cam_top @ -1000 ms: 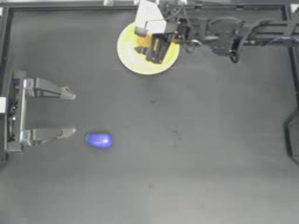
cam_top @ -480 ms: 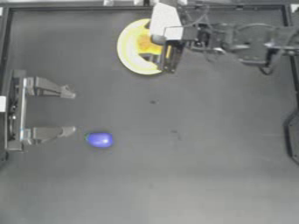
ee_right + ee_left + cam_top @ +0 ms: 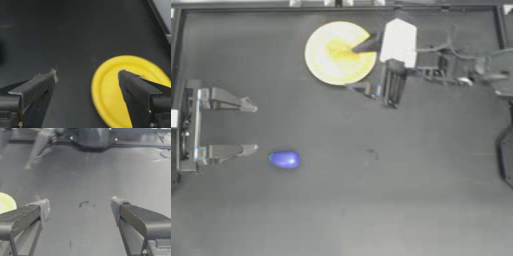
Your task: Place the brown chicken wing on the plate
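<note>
**Wing on the plate, both grippers empty**

The chicken wing (image 3: pixel 343 53) lies near the middle of the plate (image 3: pixel 321 67) at the table's far side. The right gripper (image 3: pixel 363 67) sits at the plate's right edge, jaws apart and holding nothing. The left gripper (image 3: pixel 250 127) waits at the left, jaws wide, with a blue object (image 3: pixel 284 160) just beside it.

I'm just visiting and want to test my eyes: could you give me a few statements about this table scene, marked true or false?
1. The brown chicken wing lies on the plate. True.
2. The right end effector is shut on the wing. False: its jaws are open, holding nothing.
3. A small blue object lies on the plate. False: it lies on the table, near the left end effector.
4. The left end effector is open at the table's left side. True.
</note>
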Robot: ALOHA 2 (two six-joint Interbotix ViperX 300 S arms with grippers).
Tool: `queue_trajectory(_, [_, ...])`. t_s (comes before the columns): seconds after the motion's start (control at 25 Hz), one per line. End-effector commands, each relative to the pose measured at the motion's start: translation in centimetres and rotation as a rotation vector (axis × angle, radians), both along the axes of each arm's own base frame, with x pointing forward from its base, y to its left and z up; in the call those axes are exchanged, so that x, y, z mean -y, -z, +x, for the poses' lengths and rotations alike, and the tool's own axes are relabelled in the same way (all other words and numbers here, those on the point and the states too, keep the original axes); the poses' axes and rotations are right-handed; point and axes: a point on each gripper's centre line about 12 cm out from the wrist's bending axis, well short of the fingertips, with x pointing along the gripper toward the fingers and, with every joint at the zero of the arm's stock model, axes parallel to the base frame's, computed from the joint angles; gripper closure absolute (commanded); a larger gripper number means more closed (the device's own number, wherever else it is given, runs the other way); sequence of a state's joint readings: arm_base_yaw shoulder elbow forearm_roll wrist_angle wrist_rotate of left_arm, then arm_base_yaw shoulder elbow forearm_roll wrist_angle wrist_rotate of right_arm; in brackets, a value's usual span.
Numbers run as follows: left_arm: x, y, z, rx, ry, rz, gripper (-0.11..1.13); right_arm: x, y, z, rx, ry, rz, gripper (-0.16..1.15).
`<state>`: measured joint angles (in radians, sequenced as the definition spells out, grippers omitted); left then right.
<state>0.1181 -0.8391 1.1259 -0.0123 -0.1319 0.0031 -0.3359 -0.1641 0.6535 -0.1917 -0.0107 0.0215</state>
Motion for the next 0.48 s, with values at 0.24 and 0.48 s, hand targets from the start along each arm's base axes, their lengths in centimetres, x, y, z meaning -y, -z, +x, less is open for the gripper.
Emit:
queue_trajectory(0.24, [0.0, -0.6, 0.1, 0.014, -0.002, 0.002, 0.0, -4.9, -2.6, -2.5, 0.137, -0.081, 0.041, -0.03])
queue_trajectory(0.48, [0.0, -0.6, 0.1, 0.014, -0.002, 0.002, 0.0, -6.8, -2.0, -4.2, 0.163, -0.098, 0.104, -0.03])
